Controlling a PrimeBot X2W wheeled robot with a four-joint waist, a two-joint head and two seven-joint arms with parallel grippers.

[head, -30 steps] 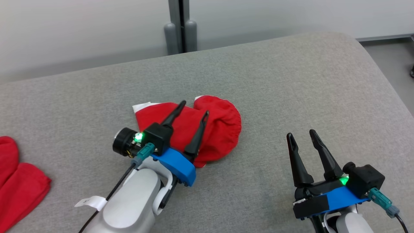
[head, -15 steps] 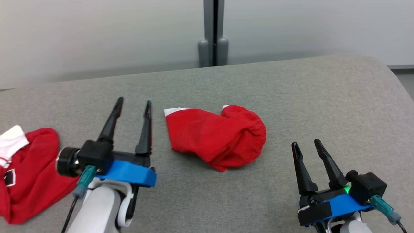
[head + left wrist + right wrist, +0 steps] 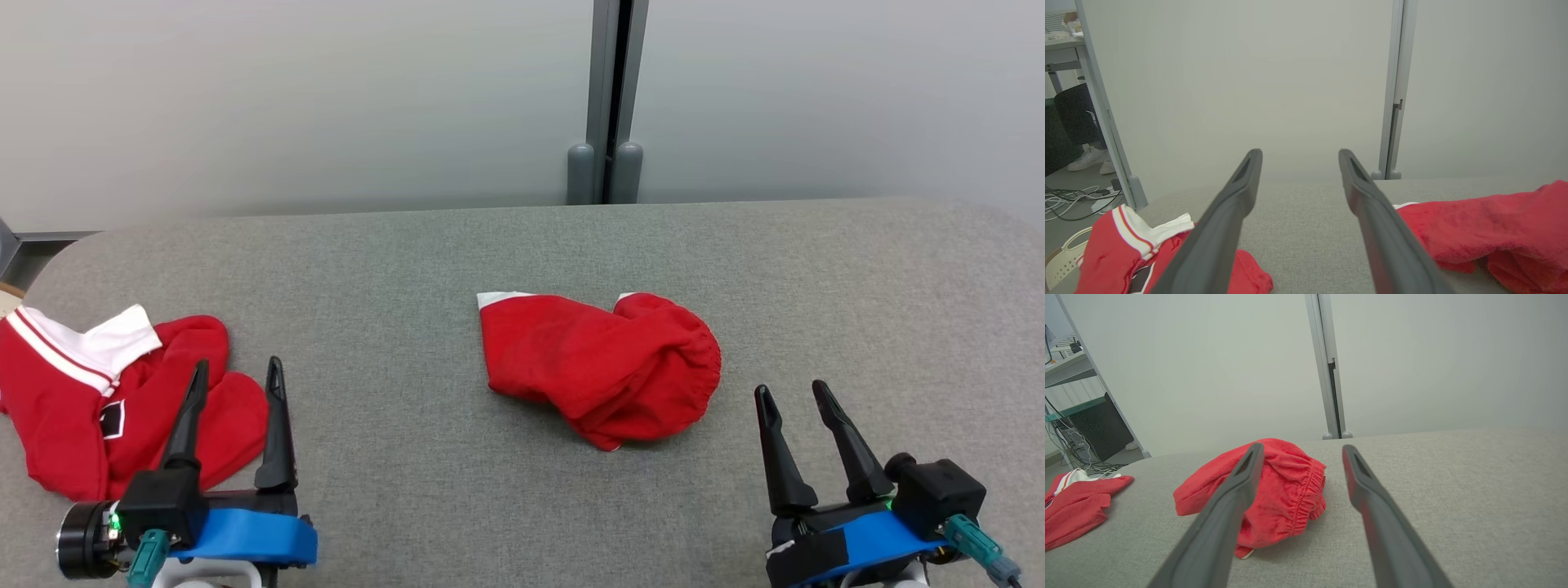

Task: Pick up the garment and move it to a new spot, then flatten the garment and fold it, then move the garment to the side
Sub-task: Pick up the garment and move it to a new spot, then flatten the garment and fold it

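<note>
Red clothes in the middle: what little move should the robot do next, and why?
Probably reach the right gripper forward to the gathered edge of the middle garment. It lies bunched, not flat, on the grey surface; that gripper and the left gripper are open and empty, and the right is nearer that edge.

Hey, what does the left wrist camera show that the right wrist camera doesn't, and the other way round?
Left wrist view: a person's white shoes and what looks like a pale basket. Right wrist view: the elastic hem of the middle red garment, and a dark box. Shared: that garment, the collared red garment, the grey cushion and the partition post.
</note>
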